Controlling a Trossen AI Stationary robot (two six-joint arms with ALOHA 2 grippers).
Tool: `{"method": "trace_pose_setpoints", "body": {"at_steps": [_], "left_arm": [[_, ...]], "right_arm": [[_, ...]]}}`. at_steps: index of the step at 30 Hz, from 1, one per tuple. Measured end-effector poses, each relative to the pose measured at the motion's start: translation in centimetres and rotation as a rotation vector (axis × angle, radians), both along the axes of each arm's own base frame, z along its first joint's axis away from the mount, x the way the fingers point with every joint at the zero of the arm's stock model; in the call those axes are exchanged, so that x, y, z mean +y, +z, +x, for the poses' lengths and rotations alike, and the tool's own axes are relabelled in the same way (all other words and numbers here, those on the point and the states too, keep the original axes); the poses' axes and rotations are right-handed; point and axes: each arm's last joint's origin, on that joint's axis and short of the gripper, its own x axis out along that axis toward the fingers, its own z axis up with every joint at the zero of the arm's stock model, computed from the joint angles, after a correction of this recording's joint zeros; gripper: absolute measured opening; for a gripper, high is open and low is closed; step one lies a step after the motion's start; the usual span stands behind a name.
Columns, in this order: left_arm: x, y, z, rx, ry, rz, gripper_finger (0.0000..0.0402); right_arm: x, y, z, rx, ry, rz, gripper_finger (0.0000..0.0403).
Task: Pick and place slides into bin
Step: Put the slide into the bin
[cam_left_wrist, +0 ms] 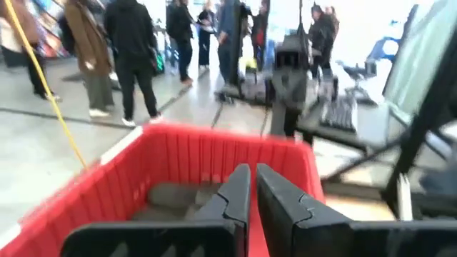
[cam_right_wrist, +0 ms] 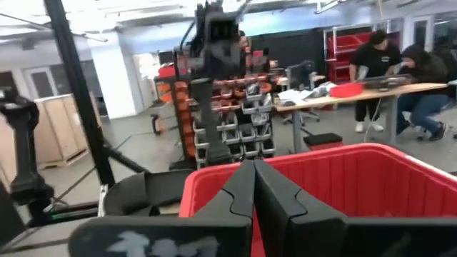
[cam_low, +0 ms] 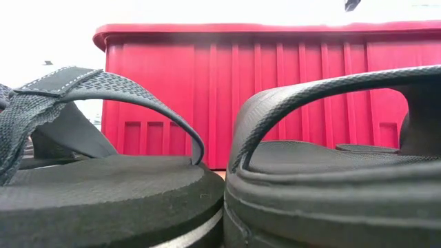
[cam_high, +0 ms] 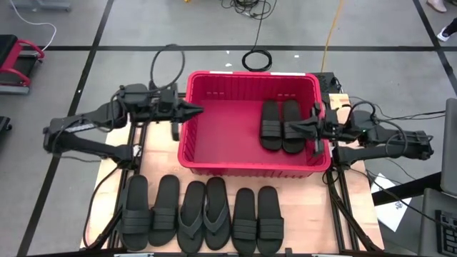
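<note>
Behind the wooden table (cam_high: 111, 165), people stand; both grippers empty, jaws closed.

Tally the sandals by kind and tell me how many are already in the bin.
Ribbed-strap slides on the table: 4
Thong flip-flops on the table: 2
Ribbed-strap slides in the red bin: 2
Total: 8 sandals, 2 binned, 6 still out.

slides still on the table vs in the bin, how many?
8 total. Two lie side by side in the bin, right half: and. Six sit in a row on the table in front of it, from to. None looks hidden.
</note>
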Motion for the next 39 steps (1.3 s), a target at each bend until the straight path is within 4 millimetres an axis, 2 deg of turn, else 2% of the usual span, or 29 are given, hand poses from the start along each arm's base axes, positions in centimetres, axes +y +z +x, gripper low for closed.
{"method": "trace_pose_setpoints", "body": {"at_steps": [4,8,13,16,19,22,24,29,32,34,39], "left_arm": [[-1.1,2.9,4.0,-0.047,-0.025,-0.026,0.0026],[-2.8,4.0,8.8,-0.05,-0.102,-0.09,0.0026],[-5.9,1.7,14.7,0.085,-0.293,-0.133,0.0026],[-8.4,-0.1,16.8,0.185,-0.421,-0.178,0.0026],[-10.5,-2.0,17.9,0.346,-0.509,-0.237,0.0026],[-12.0,-4.0,18.4,0.511,-0.535,-0.259,0.0026],[-12.9,-4.4,18.5,0.547,-0.566,-0.264,0.0026],[-14.5,-2.9,17.7,0.482,-0.619,-0.178,0.0026],[-14.9,-1.1,16.3,0.411,-0.564,-0.044,0.0026],[-15.0,1.0,14.8,0.308,-0.492,0.085,0.0026],[-14.3,6.5,8.9,0.148,-0.248,0.342,0.0026]], "right_arm": [[0.3,0.3,-1.0,-0.034,0.09,-0.012,0.0],[0.5,0.6,-2.1,-0.07,0.135,-0.024,0.0],[0.5,0.5,-3.1,-0.063,0.141,-0.007,0.0],[0.5,0.3,-3.6,-0.053,0.143,0.011,0.0],[0.5,0.2,-3.8,-0.042,0.145,0.032,0.0],[0.5,0.0,-3.9,-0.027,0.144,0.033,0.0],[0.5,-0.1,-3.8,-0.01,0.143,0.034,0.0],[0.5,-0.4,-3.8,0.021,0.142,0.037,0.0],[0.5,-0.5,-3.8,0.027,0.139,0.013,0.0],[0.5,-0.5,-3.7,0.028,0.136,-0.013,0.0],[0.5,-0.5,-3.7,0.029,0.131,-0.03,0.0]]}}
